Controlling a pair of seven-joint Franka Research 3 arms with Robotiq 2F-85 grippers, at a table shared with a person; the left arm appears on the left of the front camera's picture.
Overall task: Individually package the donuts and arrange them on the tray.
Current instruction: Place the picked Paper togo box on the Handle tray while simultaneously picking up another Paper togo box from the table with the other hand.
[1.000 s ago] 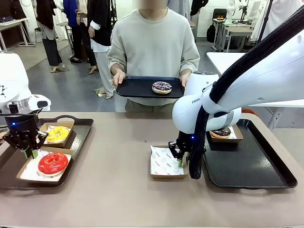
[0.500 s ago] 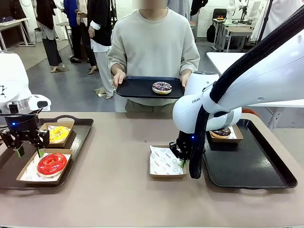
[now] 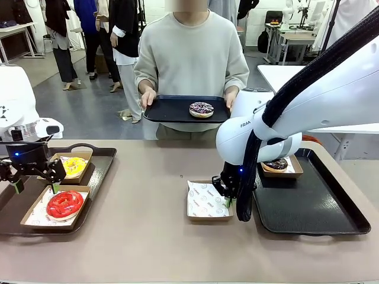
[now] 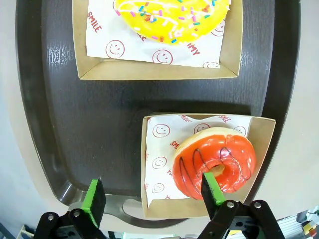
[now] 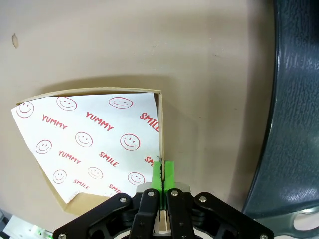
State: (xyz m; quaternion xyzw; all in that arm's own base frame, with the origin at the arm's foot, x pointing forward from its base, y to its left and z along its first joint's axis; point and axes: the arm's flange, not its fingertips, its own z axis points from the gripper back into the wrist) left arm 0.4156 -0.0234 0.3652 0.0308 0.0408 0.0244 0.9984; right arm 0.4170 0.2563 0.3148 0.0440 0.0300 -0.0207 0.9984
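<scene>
While the person holds a black tray at the far side, the table stands as follows.

Left gripper: jaws spread wide, holding nothing, poised above the left tray; in its wrist view the green pads stand apart, one pad in front of the red-glazed donut's edge.
Red-glazed donut: in the near box on the left tray.
Yellow-iced donut: in the far box on the same tray.
Right gripper: pads pressed together on the right wall of the empty box, mid-table.
Sprinkled donut: on the person's held tray.
Chocolate-topped donut: boxed, on the right tray.
</scene>
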